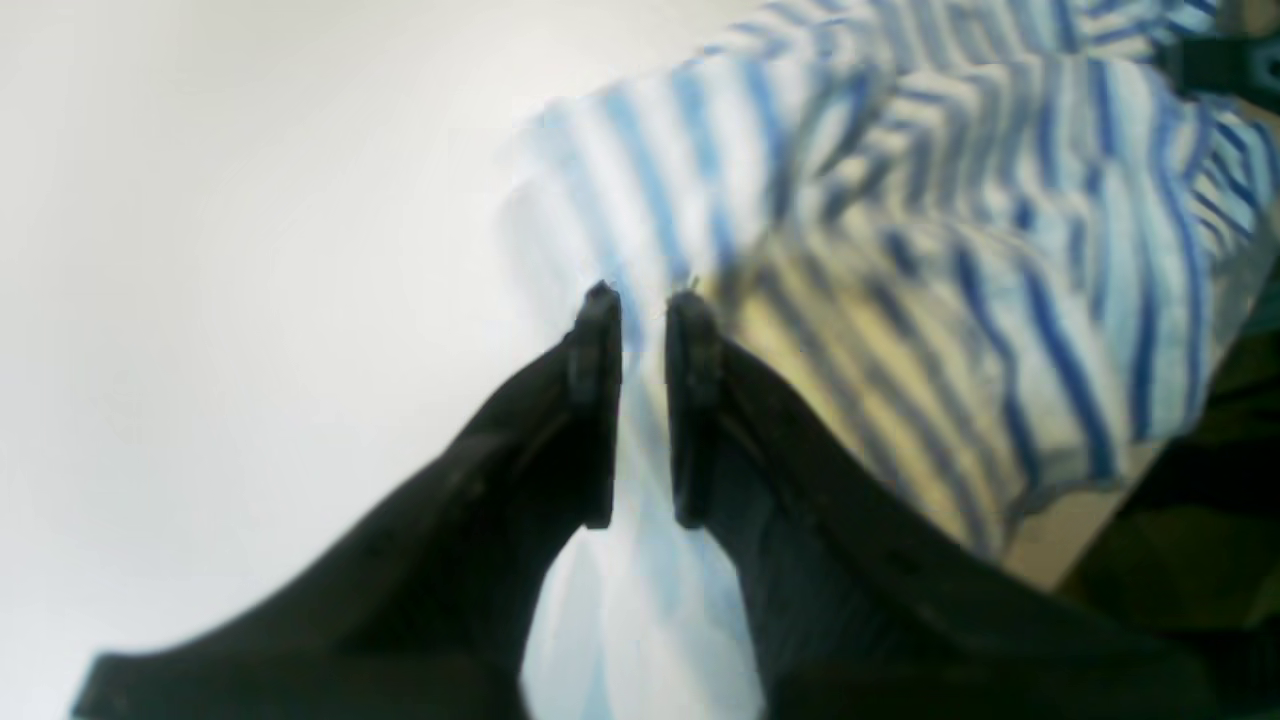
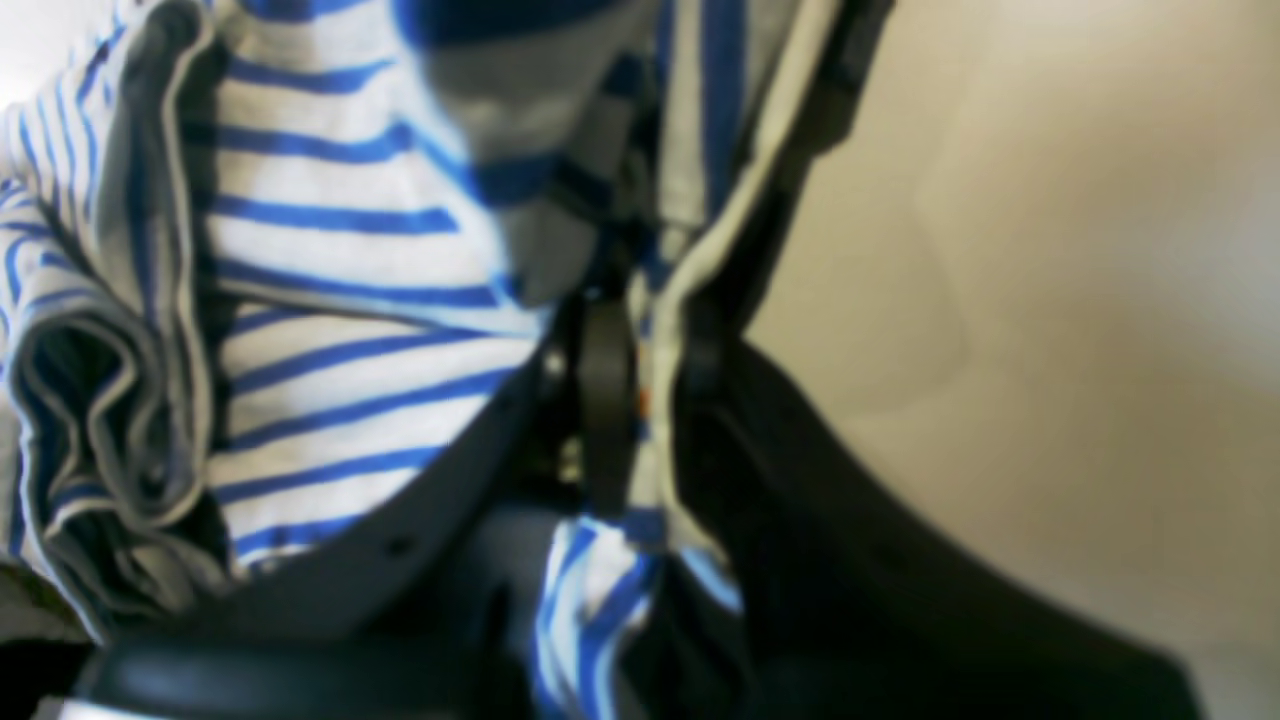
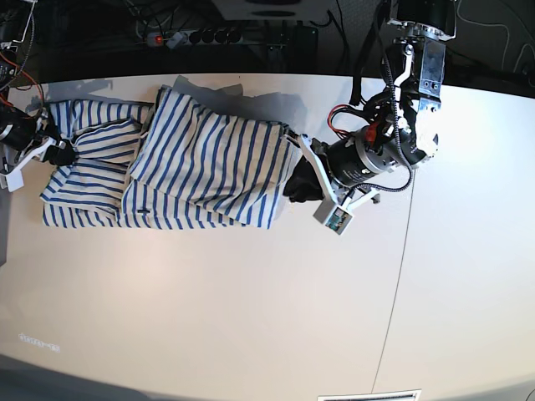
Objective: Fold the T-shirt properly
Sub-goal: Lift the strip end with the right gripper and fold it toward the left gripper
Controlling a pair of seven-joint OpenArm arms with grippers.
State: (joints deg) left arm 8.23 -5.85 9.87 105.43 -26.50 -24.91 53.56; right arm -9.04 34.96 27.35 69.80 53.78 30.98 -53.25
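Observation:
The T-shirt (image 3: pixel 201 159), white with thin blue stripes, lies crumpled lengthwise across the far left half of the table (image 3: pixel 251 301). My left gripper (image 3: pixel 294 182) is at the shirt's right end. In the left wrist view its fingers (image 1: pixel 600 330) stand close together with a small empty gap between them, so my left gripper (image 1: pixel 645 298) is not holding the shirt. My right gripper (image 3: pixel 63 154) is at the shirt's left end. In the right wrist view my right gripper (image 2: pixel 650 330) pinches a bunched fold of the shirt (image 2: pixel 340 260).
A power strip (image 3: pixel 226 35) and cables lie behind the table's far edge. A thin seam (image 3: pixel 401 251) runs down the table right of the left arm (image 3: pixel 376 154). Bare white table stretches in front of the shirt and to the right.

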